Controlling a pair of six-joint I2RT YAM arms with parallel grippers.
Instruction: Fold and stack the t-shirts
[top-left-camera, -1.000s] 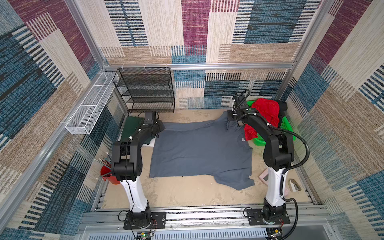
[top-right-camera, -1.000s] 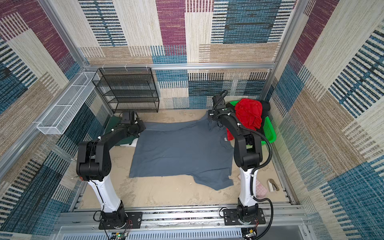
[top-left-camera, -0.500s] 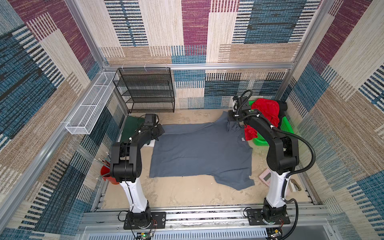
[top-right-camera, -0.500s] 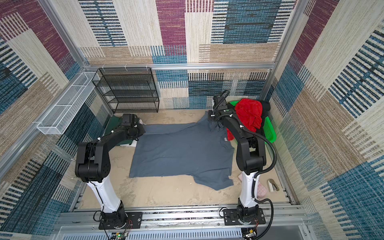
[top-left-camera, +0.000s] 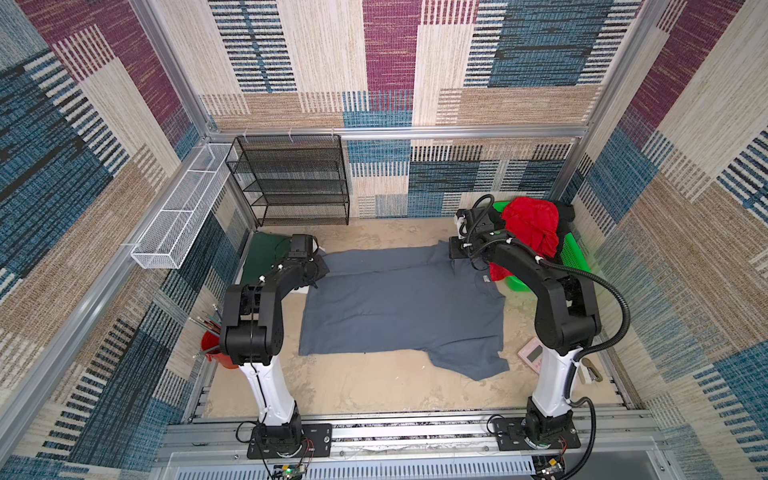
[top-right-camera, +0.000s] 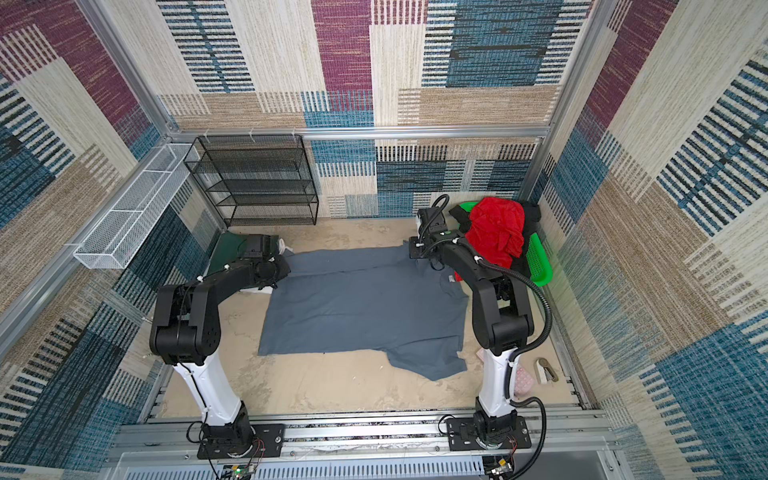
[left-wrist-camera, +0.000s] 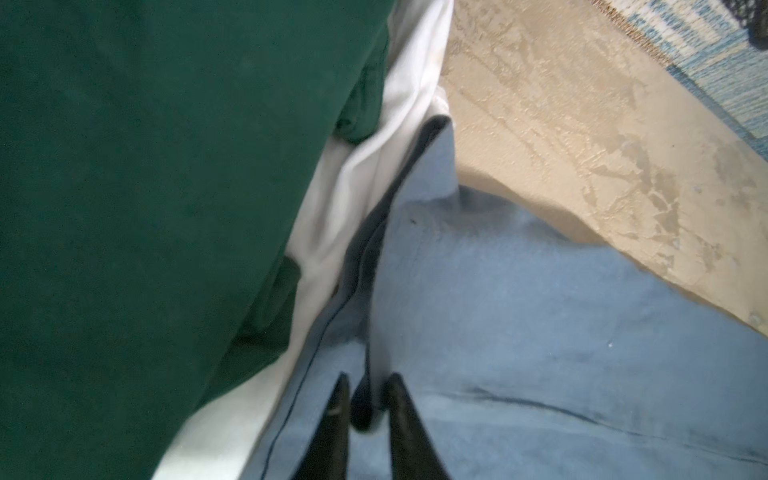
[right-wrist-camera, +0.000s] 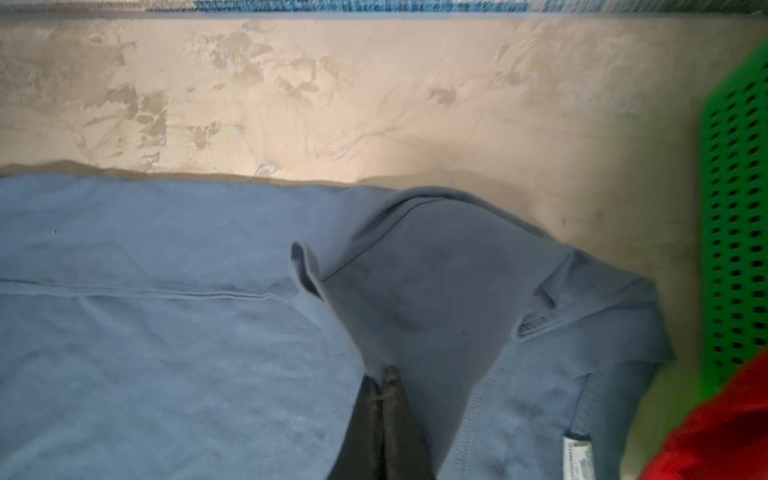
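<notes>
So the left tool (left-wrist-camera: 369, 379) has eased open to a narrow gap since a second ago. On the table (top-left-camera: 353, 390) the slate grey t-shirt (top-left-camera: 399, 299) lies spread, far corner beside the dark green t-shirt (left-wrist-camera: 145, 187); right tool (right-wrist-camera: 382, 370) pinches it near the collar.

No legible text (neck tag (right-wrist-camera: 579, 457) is blurred).

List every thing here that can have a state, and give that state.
grey t-shirt: spread out, unfolded.
green t-shirt: folded, top of the pile.
white t-shirt: lying under the green t-shirt.
red t-shirt: crumpled, in the basket.
black t-shirt: crumpled, in the basket too.
left claw: slightly open over grey cloth.
right claw: shut on the grey t-shirt.
</notes>
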